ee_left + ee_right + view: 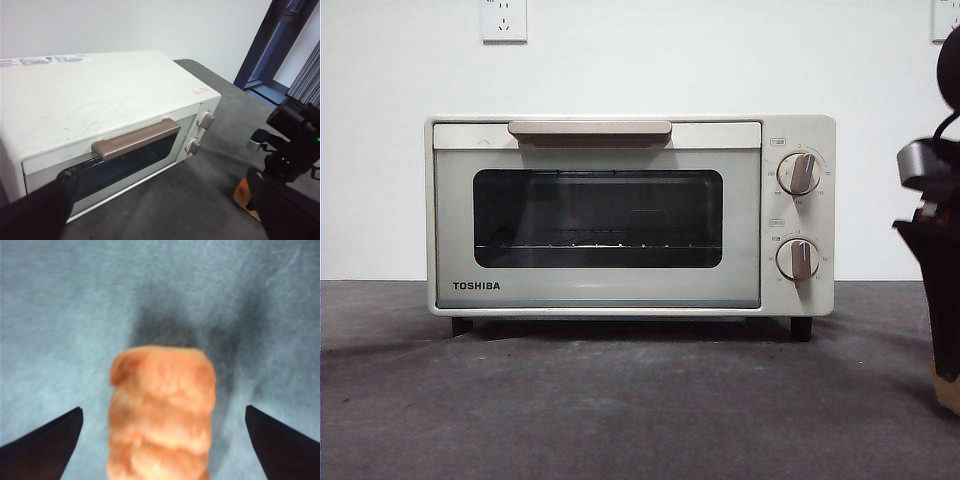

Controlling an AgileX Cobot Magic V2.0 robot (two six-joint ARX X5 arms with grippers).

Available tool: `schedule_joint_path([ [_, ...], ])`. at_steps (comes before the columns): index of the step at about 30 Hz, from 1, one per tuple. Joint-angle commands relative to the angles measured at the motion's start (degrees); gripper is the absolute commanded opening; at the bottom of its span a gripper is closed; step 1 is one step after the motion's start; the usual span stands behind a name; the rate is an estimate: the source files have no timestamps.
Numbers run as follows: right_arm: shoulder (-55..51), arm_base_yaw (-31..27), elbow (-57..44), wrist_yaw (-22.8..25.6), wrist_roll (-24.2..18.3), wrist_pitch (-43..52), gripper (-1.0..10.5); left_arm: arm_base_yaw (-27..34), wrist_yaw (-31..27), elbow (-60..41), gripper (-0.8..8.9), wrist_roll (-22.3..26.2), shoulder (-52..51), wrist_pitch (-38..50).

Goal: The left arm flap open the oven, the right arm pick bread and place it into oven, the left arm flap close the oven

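**Door shut, right gripper straddling bread**

Oven (630, 215) sits mid-table on the grey cloth (620, 400), facing the front camera. Door is closed: handle (590, 129) is flush along the top edge, and the rack behind the glass looks empty. So the open step looks not yet done.

Left gripper (160, 210) hovers above and in front of the oven, looking down on its top and handle. Jaws are spread wide and hold nothing. One dark jaw sits near the door's corner, not touching as far as can be told. Position makes sense for hooking the handle and flapping the door down.

Right gripper (162, 440) is over at the oven's knob side, low over the cloth. It shows as the dark mass at the front view's right edge. Jaws are spread, one on each side of the bread (162, 415), with clear gaps both sides, so no pinch yet. Bread rests on the cloth, well apart from the oven. Only a sliver of it shows in the front view, at the lower right edge.

Likely reason for the pre-stage: right arm is lined up to grab once the door is down. Risk: soft bun, squeeze could deform it.
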Motion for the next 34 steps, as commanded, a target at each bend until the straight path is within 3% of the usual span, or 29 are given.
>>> schedule_joint_path([
  [1, 1.79, 0.26, 0.20, 0.02, -0.31, 0.46, 4.3, -0.20, 0.42, 0.94, 5.62, 0.07, 0.28, 0.31],
  [7, 2.29, 0.26, 0.35, 0.00, -0.26, 0.46, 2.0, -0.46, 0.42, 0.94, 5.58, 0.09, 0.28, 0.33],
  [10, 1.79, 0.24, 1.27, -0.02, -0.24, -0.42, 1.5, -1.11, 0.39, 0.94, 5.43, 0.17, 0.28, 0.31],
  [20, -8.52, 0.26, 6.69, -0.68, 0.42, -9.86, 1.4, -2.64, 0.39, 1.27, 2.14, 0.94, 2.89, 0.33],
  [25, -19.41, 0.24, 6.88, -5.33, 0.44, -13.16, 1.4, -3.32, 0.39, 2.93, 0.88, 0.87, 7.06, -0.24],
  [29, -27.78, 0.24, 6.88, -11.02, 0.98, -12.92, 1.4, -4.17, 0.35, 6.19, 0.20, 0.96, 12.00, -1.05],
  [34, -36.89, 0.24, 6.88, -15.39, 5.40, -9.73, 1.4, -5.84, -1.44, 12.61, 0.18, 1.84, 20.55, -4.37],
])
